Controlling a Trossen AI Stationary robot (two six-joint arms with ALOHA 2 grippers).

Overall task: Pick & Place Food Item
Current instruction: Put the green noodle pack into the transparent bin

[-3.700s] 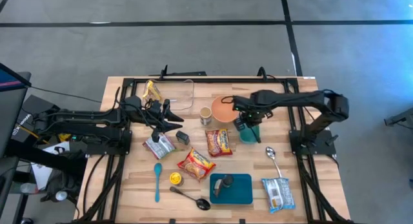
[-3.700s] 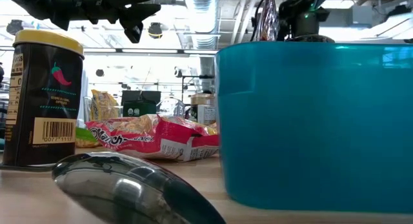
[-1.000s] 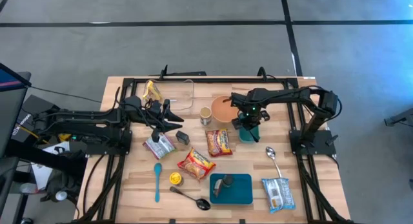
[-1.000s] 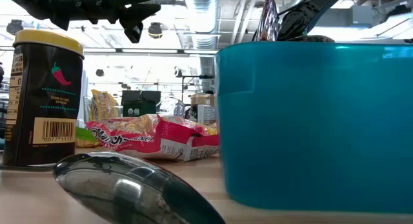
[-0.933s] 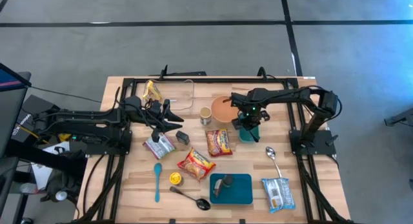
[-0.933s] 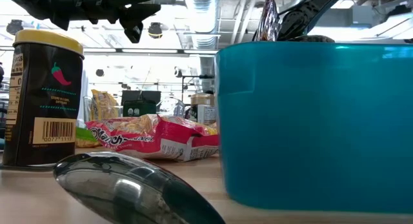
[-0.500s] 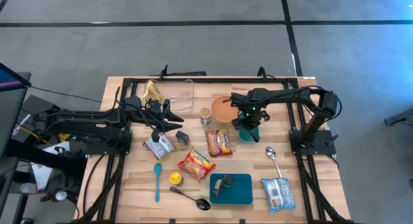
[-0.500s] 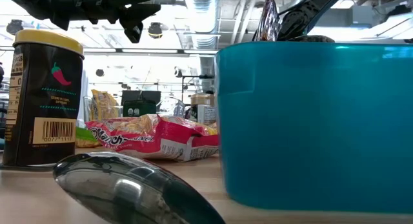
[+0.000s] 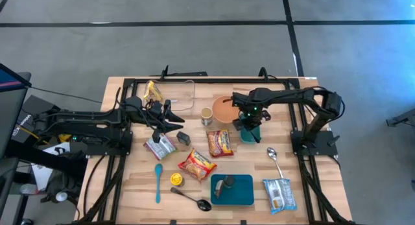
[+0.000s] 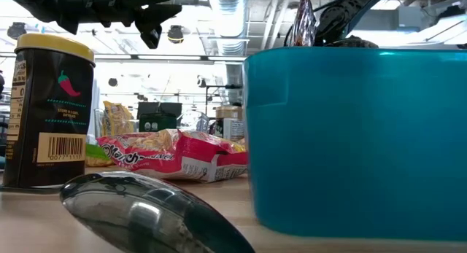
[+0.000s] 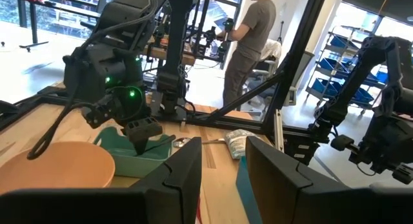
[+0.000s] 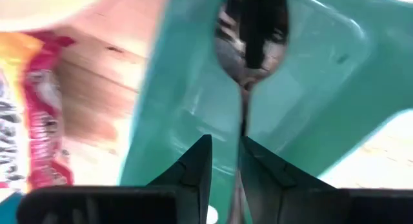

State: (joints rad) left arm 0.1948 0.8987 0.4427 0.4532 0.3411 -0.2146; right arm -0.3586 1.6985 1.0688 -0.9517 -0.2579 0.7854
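1. High view: right gripper (image 9: 249, 126) sat over the teal bin (image 9: 252, 138), just beside the orange plate (image 9: 224, 108). Left gripper (image 9: 174, 120) hung above the table (image 9: 130, 199), near a silver pouch (image 9: 159, 146).
2. Low view: a shiny packet (image 10: 302, 20) hung upright beside the right arm, above the rim of a blue tub (image 10: 357, 136). A jar (image 10: 47, 111) and a spoon (image 10: 139, 209) stood in front.
3. Left wrist view: left fingers (image 11: 181, 179) were narrowly parted and held nothing. The right gripper was tip-down in the teal bin. A person (image 11: 248, 43) stood in the room behind.
4. Right wrist view: right fingers (image 12: 193, 166) were nearly together, parted around the thin handle of a spoon, its shiny bowl inside the teal bin.
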